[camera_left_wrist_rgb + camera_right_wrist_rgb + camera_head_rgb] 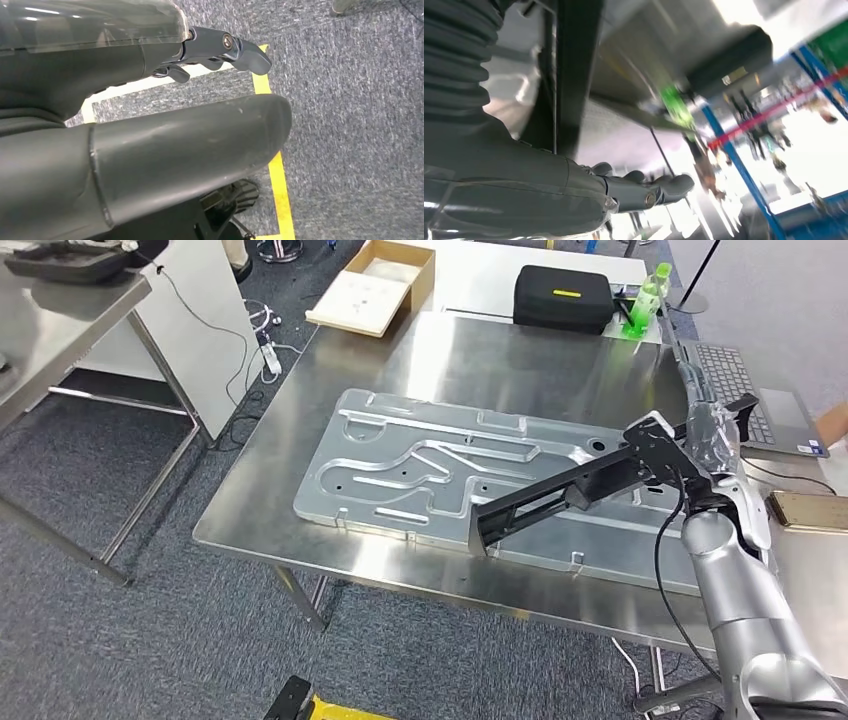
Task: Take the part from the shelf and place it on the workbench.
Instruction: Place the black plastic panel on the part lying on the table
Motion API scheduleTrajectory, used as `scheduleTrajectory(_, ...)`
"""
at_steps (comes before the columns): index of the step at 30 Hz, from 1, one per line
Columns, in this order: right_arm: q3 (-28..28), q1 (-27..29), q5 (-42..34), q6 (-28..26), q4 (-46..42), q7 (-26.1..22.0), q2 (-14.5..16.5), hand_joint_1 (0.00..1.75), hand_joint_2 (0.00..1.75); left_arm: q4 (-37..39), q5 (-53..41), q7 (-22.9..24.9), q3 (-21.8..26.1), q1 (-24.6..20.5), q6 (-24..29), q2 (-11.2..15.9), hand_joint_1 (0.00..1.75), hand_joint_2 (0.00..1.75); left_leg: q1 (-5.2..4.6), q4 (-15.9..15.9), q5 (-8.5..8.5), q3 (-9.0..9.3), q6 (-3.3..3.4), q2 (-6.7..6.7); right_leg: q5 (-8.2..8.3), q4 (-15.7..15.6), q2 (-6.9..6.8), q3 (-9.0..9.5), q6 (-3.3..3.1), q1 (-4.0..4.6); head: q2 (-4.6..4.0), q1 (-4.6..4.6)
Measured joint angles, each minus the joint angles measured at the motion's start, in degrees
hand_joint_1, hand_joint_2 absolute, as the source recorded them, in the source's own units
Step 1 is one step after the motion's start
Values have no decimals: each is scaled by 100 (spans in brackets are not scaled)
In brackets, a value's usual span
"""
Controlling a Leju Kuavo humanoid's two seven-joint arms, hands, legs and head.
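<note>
The part is a long black bracket [560, 495] lying slantwise over a large machined aluminium plate [420, 475] on the steel workbench [300, 540]. Its near-left end touches or hovers just above the plate, and its right end is raised. My right hand [715, 440] grips that raised end at the bench's right side. In the blurred right wrist view the black bracket [574, 75] runs beside the right hand [634, 192], whose fingers reach past it. My left hand [220, 50] hangs over grey carpet with its fingers apart and nothing in them.
At the bench's back stand a black case [563, 298], a green bottle [648, 300] and an open cardboard box [375, 285]. A laptop [745, 390] and a tan flat object [808, 510] lie to the right. Another steel table [60, 320] stands at the left.
</note>
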Motion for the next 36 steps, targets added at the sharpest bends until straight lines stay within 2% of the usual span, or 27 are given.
scheduleTrajectory(3, 1, -79, -143, 376, 159, 100, -42, 0, 0, 0, 7, -1, 3, 3, 5, 3, 0, 0, -8, 17, -13, -20, -81, -2, -10, -24, 14, -9, -115, 14, 0, -3)
scheduleTrajectory(4, 1, -120, -166, 446, 217, 109, -52, 0, 0, 0, 8, -3, 4, 5, 8, 4, 0, 0, -3, 81, -68, -46, -108, -2, -4, -31, 13, -7, -158, 5, 0, -4)
scheduleTrajectory(6, 1, -219, -187, 521, 332, 104, -62, 0, 0, 0, 8, -6, 4, 6, 11, 6, 0, 0, 10, 534, -345, -246, -151, -2, 4, -49, 7, 2, -233, -7, 0, -5)
scheduleTrajectory(8, 1, -293, -216, 564, 439, 85, -67, 0, 0, 0, 8, -8, 5, 17, 11, 7, 0, 0, 17, 1317, -695, -609, -169, -1, -2, -46, 5, 2, -268, 16, 0, -5)
scheduleTrajectory(9, 1, -312, -233, 578, 483, 75, -67, 0, 44, 0, 8, -8, 6, 27, 11, 9, 0, 0, 18, 1606, -773, -751, -167, -1, -5, -44, 6, 4, -274, 31, 0, -5)
scheduleTrajectory(10, 1, -330, -248, 592, 520, 70, -67, 0, 87, 0, 8, -8, 6, 37, 12, 11, 0, 0, 18, 1700, -742, -805, -155, -1, -9, -41, 9, 8, -280, 45, 0, -5)
scheduleTrajectory(11, 1, -352, -264, 616, 551, 69, -68, 0, 131, 0, 8, -8, 6, 42, 13, 14, 0, 0, 16, 1550, -600, -742, -131, -1, -12, -37, 16, 15, -283, 59, 0, -5)
scheduleTrajectory(12, 1, -381, -299, 675, 577, 68, -69, 0, 175, 0, 8, -9, 6, 42, 14, 19, 0, 0, 10, 1204, -390, -583, -96, -3, -15, -35, 24, 24, -284, 72, 0, -5)
scheduleTrajectory(14, 1, -459, -430, 910, 625, 63, -85, 0, 175, 0, 8, -15, 8, 33, 15, 33, 0, 0, -18, 411, -72, -217, -13, -7, -20, -29, 38, 28, -271, 95, 0, -4)
scheduleTrajectory(15, 1, -513, -523, 1083, 652, 66, -102, 0, 175, 0, 8, -20, 9, 30, 13, 40, 0, 0, -36, 173, -9, -112, 13, -7, -15, -28, 41, 18, -250, 97, 0, -3)
scheduleTrajectory(18, 12, -780, -755, 1640, 755, 134, -199, 0, 175, 0, 9, -31, 11, 39, 1, 52, 0, 0, -58, 11, 32, -62, 62, -4, 4, -43, 41, -8, -145, 78, 0, -4)
scheduleTrajectory(20, 39, -1041, -833, 1894, 847, 205, -286, 0, 175, 0, 12, -39, 14, 39, -9, 55, 0, 0, -40, -70, 91, -36, 125, 2, -112, 95, 30, -66, -90, 65, 0, -3)
scheduleTrajectory(21, 59, -1182, -856, 1977, 901, 240, -324, 0, 175, 0, 13, -44, 16, 35, -14, 56, 0, 0, -29, -103, 115, -26, 149, 5, -256, 322, 25, -166, -70, 58, 0, -1)
scheduleTrajectory(23, 102, -1421, -882, 2071, 1001, 291, -375, 0, 175, 0, 13, -51, 19, 35, -25, 56, 0, 0, -31, -107, 123, -29, 165, 6, -608, 1045, 23, -493, -30, 45, 0, -1)
scheduleTrajectory(24, 122, -1499, -886, 2094, 1049, 307, -391, 0, 175, 0, 13, -53, 21, 40, -29, 56, 0, 0, -29, -101, 120, -29, 164, 6, -708, 1357, 22, -641, -8, 36, 0, -1)
scheduleTrajectory(25, 139, -1551, -887, 2107, 1089, 315, -402, 0, 175, 0, 13, -54, 22, 44, -34, 56, 0, 0, -25, -91, 115, -29, 160, 4, -704, 1497, 19, -713, 9, 26, 0, -1)
scheduleTrajectory(26, 152, -1589, -888, 2116, 1123, 319, -409, 0, 175, 0, 12, -54, 24, 47, -39, 55, 0, 0, -18, -74, 104, -28, 151, 0, -588, 1408, 16, -674, 21, 13, 0, -1)
scheduleTrajectory(28, 174, -1656, -888, 2123, 1174, 320, -416, 0, 175, 0, 11, -55, 26, 47, -45, 54, 0, 0, -6, -26, 64, -30, 112, -7, -210, 697, 1, -335, 30, -12, 0, -1)
scheduleTrajectory(29, 186, -1691, -888, 2125, 1195, 320, -417, 0, 175, 0, 10, -56, 28, 44, -46, 53, 0, 0, -13, 8, 42, -41, 85, -11, -81, 338, -3, -164, 17, -5, 0, 0)
scheduleTrajectory(30, 199, -1717, -889, 2127, 1211, 321, -421, 0, 175, 0, 11, -58, 31, 43, -46, 54, 0, 0, -23, 31, 28, -53, 56, -14, -19, 99, -4, -55, -6, 5, 0, -1)
scheduleTrajectory(31, 212, -1733, -891, 2128, 1226, 321, -424, 0, 175, 0, 12, -59, 34, 43, -46, 55, 0, 0, -34, 40, 21, -64, 29, -16, -26, 3, -1, -16, -36, 21, 0, -2)
scheduleTrajectory(32, 224, -1743, -892, 2129, 1240, 322, -427, 0, 175, 0, 12, -60, 37, 44, -46, 55, 0, 0, -43, 41, 22, -70, 7, -18, -29, -4, 8, -19, -68, 37, 0, -4)
scheduleTrajectory(34, 237, -1748, -892, 2129, 1259, 321, -431, 0, 175, 0, 13, -60, 42, 45, -46, 56, 0, 0, -42, 61, -15, -75, -48, -17, -21, -13, 15, -16, -136, 15, 0, -5)
scheduleTrajectory(36, 239, -1777, -893, 2128, 1267, 318, -431, 0, 175, 0, 13, -60, 44, 41, -46, 56, 0, 0, -34, 380, -231, -205, -103, -15, -12, -34, 8, 2, -215, -9, 0, -6)
